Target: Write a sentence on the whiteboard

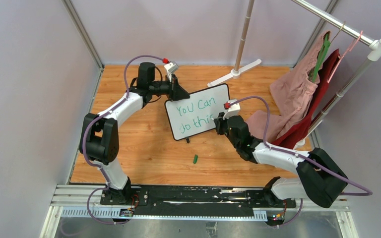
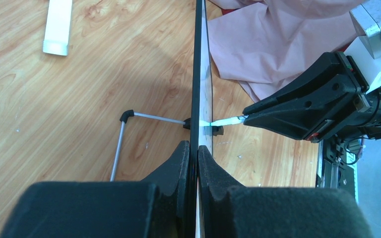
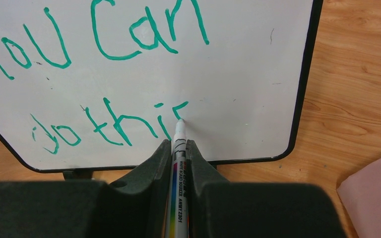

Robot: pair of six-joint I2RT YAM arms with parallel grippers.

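Right pincer (image 3: 178, 147) gripping marker (image 3: 178, 133), whiteboard (image 3: 238, 74) cropped left, sentence (image 3: 116, 121) ending unclear

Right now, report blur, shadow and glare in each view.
Top external: evenly lit and sharp, the sentence legible on the whiteboard, no glare. Left wrist: the left gripper near the lens is dark and soft, and a faint shadow lies on the table beside the board. Right wrist: writing and marker label are sharp, the right gripper is blurred toward the lens.
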